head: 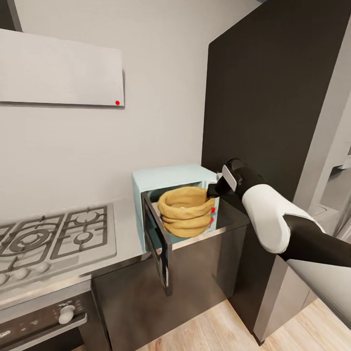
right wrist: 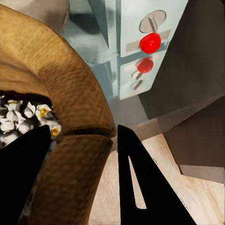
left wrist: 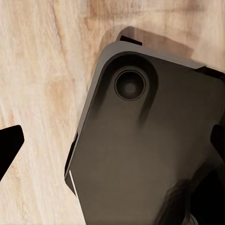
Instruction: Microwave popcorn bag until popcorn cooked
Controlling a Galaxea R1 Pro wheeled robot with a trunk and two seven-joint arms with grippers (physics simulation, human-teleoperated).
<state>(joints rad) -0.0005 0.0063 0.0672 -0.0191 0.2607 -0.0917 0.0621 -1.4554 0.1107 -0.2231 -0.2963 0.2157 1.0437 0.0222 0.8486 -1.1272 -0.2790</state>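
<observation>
The pale-blue microwave (head: pixel 170 176) stands on the grey countertop (head: pixel 124 229) with its dark glass door (head: pixel 158 243) swung open toward me. The tan popcorn bag (head: pixel 187 212) hangs at the oven's open mouth; how far inside it reaches is unclear. My right gripper (head: pixel 212 190) is shut on the bag's rolled rim. In the right wrist view the black fingers (right wrist: pixel 140 187) straddle the bag (right wrist: pixel 70 84), with white popped kernels (right wrist: pixel 28 117) inside and the microwave's control panel (right wrist: pixel 140 51) behind. The left gripper (left wrist: pixel 112 145) points at the wooden floor, open.
A grated gas hob (head: pixel 53 239) lies left of the microwave, above a dark oven with knobs (head: pixel 66 314). A tall dark cabinet (head: pixel 273 97) rises right beside the microwave. A grey hood (head: pixel 61 68) hangs on the wall. My dark base (left wrist: pixel 140 154) shows below the left gripper.
</observation>
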